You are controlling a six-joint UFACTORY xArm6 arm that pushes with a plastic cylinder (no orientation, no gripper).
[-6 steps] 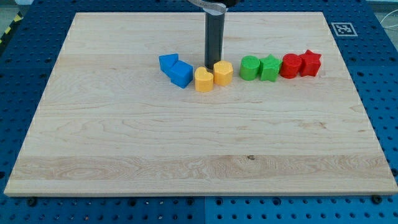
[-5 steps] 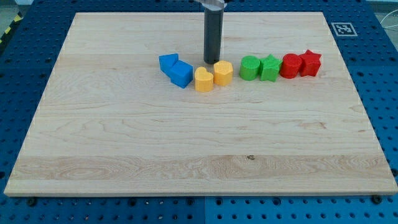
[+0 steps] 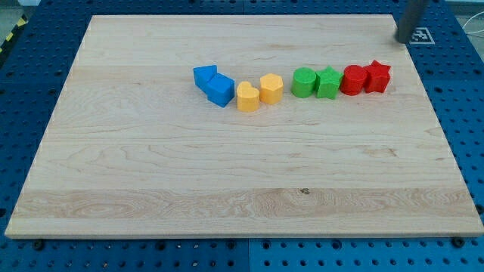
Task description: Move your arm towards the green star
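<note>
The green star point(image 3: 328, 82) sits on the wooden board point(image 3: 227, 174) in a row of blocks, between a green cylinder point(image 3: 304, 81) on its left and a red cylinder point(image 3: 352, 79) on its right. My rod shows blurred at the view's top right, with my tip point(image 3: 403, 41) near the board's corner. The tip is up and to the right of the green star, well apart from it and touching no block.
A red star point(image 3: 376, 76) ends the row on the right. Left of the green cylinder lie a yellow hexagon point(image 3: 271, 88), a yellow heart point(image 3: 247, 97) and two blue blocks point(image 3: 213, 83). A tag marker point(image 3: 420, 35) sits at the top right corner.
My rod has moved from just behind the yellow hexagon far to the view's right, to the board's top right corner. No block has moved.
</note>
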